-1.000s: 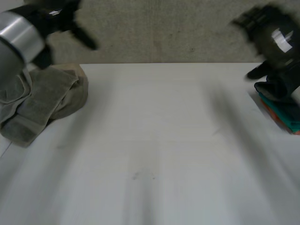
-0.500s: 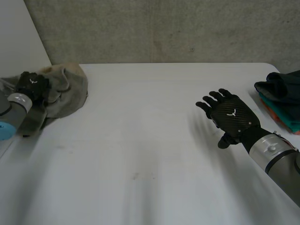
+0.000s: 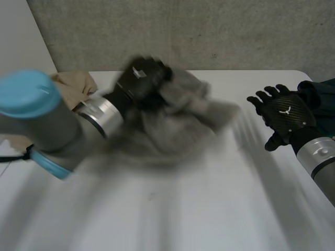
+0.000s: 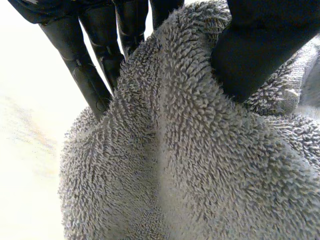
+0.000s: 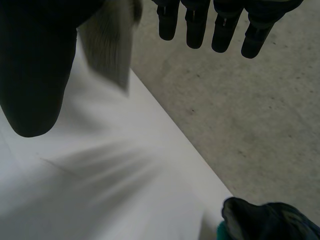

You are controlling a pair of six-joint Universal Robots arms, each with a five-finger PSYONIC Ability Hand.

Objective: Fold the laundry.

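Grey terry towel (image 3: 183,125) pinched in left hand (image 3: 140,78) over table (image 3: 209,209), w/ right hand (image 3: 285,112) spread open nearby.

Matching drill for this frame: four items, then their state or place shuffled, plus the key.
Items:
1. left hand
2. right hand
3. grey towel
4. beige cloth

States/places:
A. open, fingers spread, holding nothing
B. lying at the far left corner of the table
C. shut on the towel
D. gripped, bunched over the table's middle

Pairs: 1-C, 2-A, 3-D, 4-B
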